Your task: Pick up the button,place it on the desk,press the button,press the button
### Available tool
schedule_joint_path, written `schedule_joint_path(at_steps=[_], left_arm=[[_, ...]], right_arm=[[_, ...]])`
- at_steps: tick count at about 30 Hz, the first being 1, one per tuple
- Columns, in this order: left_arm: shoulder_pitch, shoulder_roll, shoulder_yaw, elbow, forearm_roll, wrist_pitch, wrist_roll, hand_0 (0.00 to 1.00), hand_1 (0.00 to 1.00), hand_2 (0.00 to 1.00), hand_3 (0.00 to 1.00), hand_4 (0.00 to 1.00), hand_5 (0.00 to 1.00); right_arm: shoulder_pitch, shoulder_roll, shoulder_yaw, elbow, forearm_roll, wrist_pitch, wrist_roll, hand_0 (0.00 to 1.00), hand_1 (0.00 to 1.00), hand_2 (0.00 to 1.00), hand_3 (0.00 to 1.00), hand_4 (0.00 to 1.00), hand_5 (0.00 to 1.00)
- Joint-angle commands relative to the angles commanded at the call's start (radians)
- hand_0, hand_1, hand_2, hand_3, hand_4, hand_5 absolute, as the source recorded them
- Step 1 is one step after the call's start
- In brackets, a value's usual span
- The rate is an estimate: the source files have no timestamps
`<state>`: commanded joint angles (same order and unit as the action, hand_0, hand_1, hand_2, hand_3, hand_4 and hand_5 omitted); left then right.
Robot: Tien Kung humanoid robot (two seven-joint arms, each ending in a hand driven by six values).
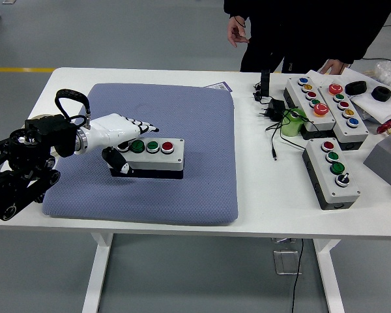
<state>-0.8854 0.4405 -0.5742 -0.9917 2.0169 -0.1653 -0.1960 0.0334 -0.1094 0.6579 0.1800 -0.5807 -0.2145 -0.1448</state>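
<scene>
A grey button box point(158, 163) with two green buttons and one red button showing lies flat on the blue-grey pad point(195, 111) at the table's left. My left hand point(122, 140), white with a black thumb, is at the box's left end. Its fingers point(140, 125) stretch out loosely just above the box top, and the thumb point(119, 165) is by the front side. It covers the box's leftmost part. My right hand is out of view.
Three more button boxes point(332, 171) point(309, 98) point(347, 108) stand at the right, with a black adapter and cables point(274, 111) and a green object point(292, 122) beside them. A person stands at the far side, one hand point(332, 65) on the table's edge.
</scene>
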Motion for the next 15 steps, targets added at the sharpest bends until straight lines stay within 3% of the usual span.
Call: schedule_joint_path(at_steps=[3,4,7,9,10,12,15], left_arm=[[0.018,0.008,-0.062,-0.050,-0.005,-0.052,0.008,0.861,0.942,0.998,0.998,0.998,0.366],[0.027,0.010,-0.089,-0.068,-0.001,-0.064,0.012,0.907,0.972,0.998,0.998,0.998,0.382],[0.053,0.011,-0.161,-0.131,0.020,-0.038,0.047,0.907,0.972,0.998,0.998,0.998,0.382],[0.074,0.008,-0.205,-0.182,0.047,0.013,0.095,0.907,0.972,0.998,0.998,0.998,0.382],[0.081,0.007,-0.222,-0.205,0.065,0.025,0.112,0.537,0.505,0.501,0.872,0.738,0.040],[0.089,0.006,-0.238,-0.244,0.091,0.025,0.144,0.537,0.505,0.501,0.872,0.738,0.040],[0.088,0.010,-0.229,-0.293,0.173,-0.049,0.166,0.537,0.505,0.501,0.872,0.738,0.040]], right_arm=[[0.000,0.000,0.000,0.000,0.000,0.000,0.001,0.794,0.769,0.758,0.606,0.243,0.173],[0.000,-0.001,-0.001,0.000,0.001,0.000,0.001,0.794,0.769,0.757,0.606,0.243,0.174],[-0.001,-0.001,-0.002,0.000,0.002,0.000,0.001,0.794,0.769,0.757,0.606,0.243,0.174],[-0.002,0.000,0.000,0.000,0.003,-0.001,0.001,0.794,0.769,0.757,0.606,0.243,0.174],[-0.002,0.001,0.001,0.000,0.001,-0.001,0.000,0.792,0.767,0.757,0.605,0.242,0.173],[-0.002,0.002,0.003,0.000,-0.001,-0.002,-0.001,0.792,0.767,0.757,0.605,0.242,0.173],[-0.002,0.003,0.008,0.000,-0.006,-0.002,-0.004,0.792,0.767,0.757,0.605,0.242,0.173]])
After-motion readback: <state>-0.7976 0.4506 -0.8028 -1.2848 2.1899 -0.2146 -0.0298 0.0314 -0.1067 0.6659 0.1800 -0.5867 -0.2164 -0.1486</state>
